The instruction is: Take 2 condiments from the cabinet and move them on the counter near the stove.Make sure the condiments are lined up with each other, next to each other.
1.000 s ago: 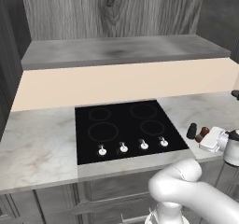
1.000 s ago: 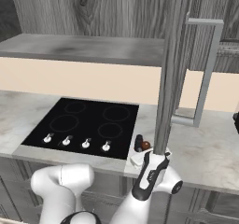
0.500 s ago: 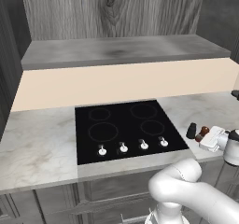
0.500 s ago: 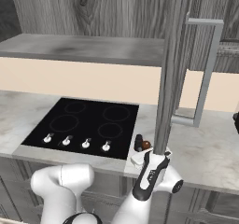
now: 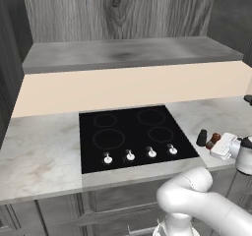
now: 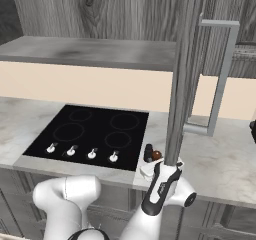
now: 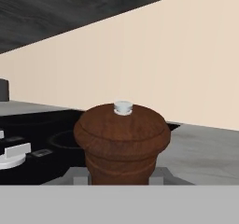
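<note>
The reddish-brown wooden condiment (image 7: 122, 141) with a small white cap stands upright between my fingertips, and my gripper (image 7: 119, 177) is shut on its lower body. In the left base view the same condiment (image 5: 214, 138) sits low over the marbled counter (image 5: 39, 151), just right of the stove (image 5: 133, 134), with my gripper (image 5: 219, 143) at its right side. The black condiment (image 5: 202, 137) stands on the counter right beside it, closer to the stove. In the right base view the black condiment (image 6: 148, 152) and the brown one (image 6: 157, 155) are side by side. The cabinet shelf (image 5: 123, 53) above is bare.
The cabinet's open door (image 6: 180, 74) with its long handle (image 6: 220, 79) hangs over the counter's right part, directly above my hand. Stove knobs (image 5: 129, 155) line the cooktop's front edge. A dark object (image 5: 248, 100) sits at the far right.
</note>
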